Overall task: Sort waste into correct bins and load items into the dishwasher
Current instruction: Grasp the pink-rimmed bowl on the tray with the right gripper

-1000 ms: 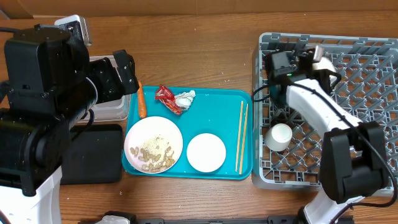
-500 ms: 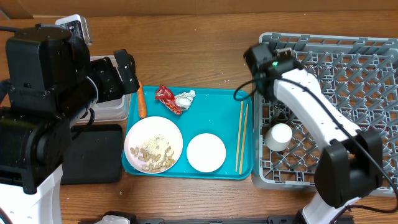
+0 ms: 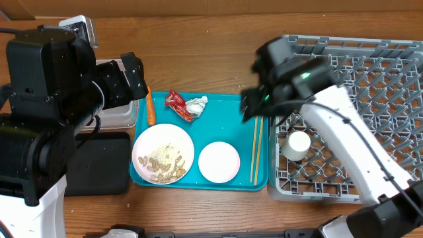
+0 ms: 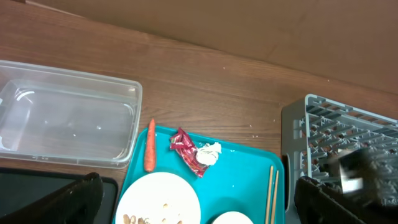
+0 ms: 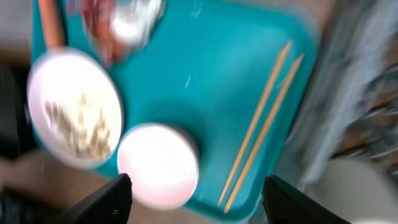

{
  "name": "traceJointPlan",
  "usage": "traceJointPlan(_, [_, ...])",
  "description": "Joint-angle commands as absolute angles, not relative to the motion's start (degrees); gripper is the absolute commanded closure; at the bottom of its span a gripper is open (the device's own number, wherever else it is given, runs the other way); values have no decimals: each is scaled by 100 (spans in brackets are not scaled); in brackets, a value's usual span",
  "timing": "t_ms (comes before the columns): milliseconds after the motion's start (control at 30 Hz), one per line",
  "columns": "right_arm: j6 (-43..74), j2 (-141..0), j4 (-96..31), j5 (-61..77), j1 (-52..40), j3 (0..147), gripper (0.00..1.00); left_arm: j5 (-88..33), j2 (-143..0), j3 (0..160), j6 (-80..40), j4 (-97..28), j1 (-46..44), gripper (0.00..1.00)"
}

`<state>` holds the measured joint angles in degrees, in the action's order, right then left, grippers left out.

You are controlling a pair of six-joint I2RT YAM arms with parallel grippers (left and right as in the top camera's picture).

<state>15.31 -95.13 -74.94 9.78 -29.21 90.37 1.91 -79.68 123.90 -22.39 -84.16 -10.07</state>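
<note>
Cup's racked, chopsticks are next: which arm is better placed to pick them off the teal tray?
Probably right. The right gripper hovers open over the chopsticks; the left gripper sits far off by the clear tub.

Bare floor of the teal plastic serving tray (image 3: 231, 122) lies open between the crumpled white tissue (image 3: 197, 104) and two thin wooden chopsticks (image 3: 256, 149); a pale round bowl (image 3: 219, 162) narrows their left side, the grey lattice dish rack (image 3: 344, 192) walls their right

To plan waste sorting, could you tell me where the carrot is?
Overhead, the carrot lies along the teal tray's left edge, between the clear tub and red wrapper.
</note>
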Motion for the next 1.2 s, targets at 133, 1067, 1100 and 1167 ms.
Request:
traceJointPlan(133, [1874,-9537,-6755,864,-3896,7271,34,193,-7985,12418,-2318,-8403,-976,0])
traceJointPlan(1067, [1802,-9249,-5448,-521,-3959,6980,96,193,-7988,12418,-2316,-8403,-976,0])
traceJointPlan(1100, [1802,-9198,-5535,-663,-3959,7229,96,193,-7985,12418,-2316,-8403,-976,0])
traceJointPlan(1167, [1809,-9115,-5725,-1024,-3957,7765,96,193,-7985,12418,-2318,-8403,-976,0])
